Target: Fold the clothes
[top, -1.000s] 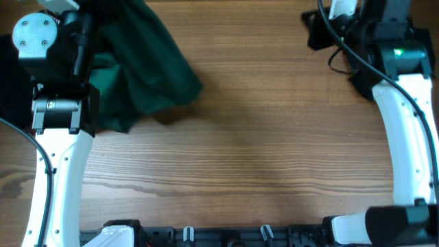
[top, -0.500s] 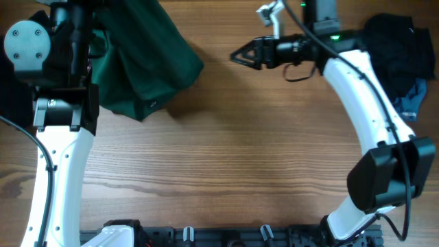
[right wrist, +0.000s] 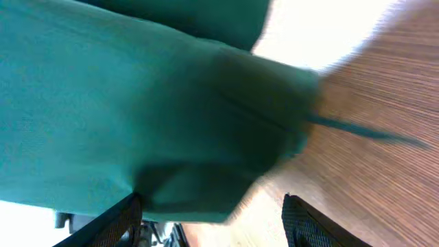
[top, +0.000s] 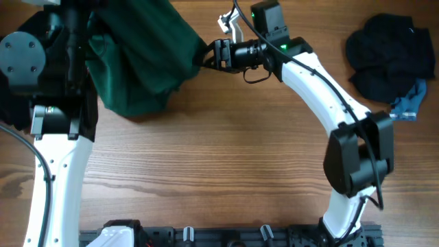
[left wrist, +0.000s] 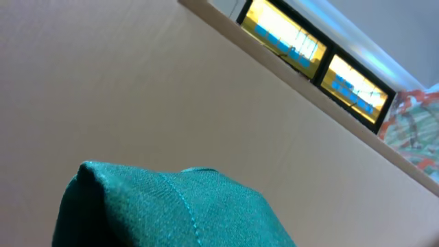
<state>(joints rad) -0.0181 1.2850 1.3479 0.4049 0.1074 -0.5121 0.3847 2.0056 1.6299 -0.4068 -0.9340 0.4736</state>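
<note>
The green garment (top: 144, 62) hangs bunched at the desk's (top: 226, 158) 10 o'clock corner, gathered up against the left arm (top: 58, 137). The left fingers are buried in its folds and clamped on it. The right fingers (right wrist: 120, 219) stand spread apart, holding nothing, right at the garment's 3 o'clock edge. A black garment (top: 387, 58) and a blue cloth (top: 410, 101) lie at 2 o'clock.

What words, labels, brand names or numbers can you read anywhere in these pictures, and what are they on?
None can be read.
The dark-green garment is plain; the black garment and the table show no print.
The green light on the right arm is a lamp, not a sign.
</note>
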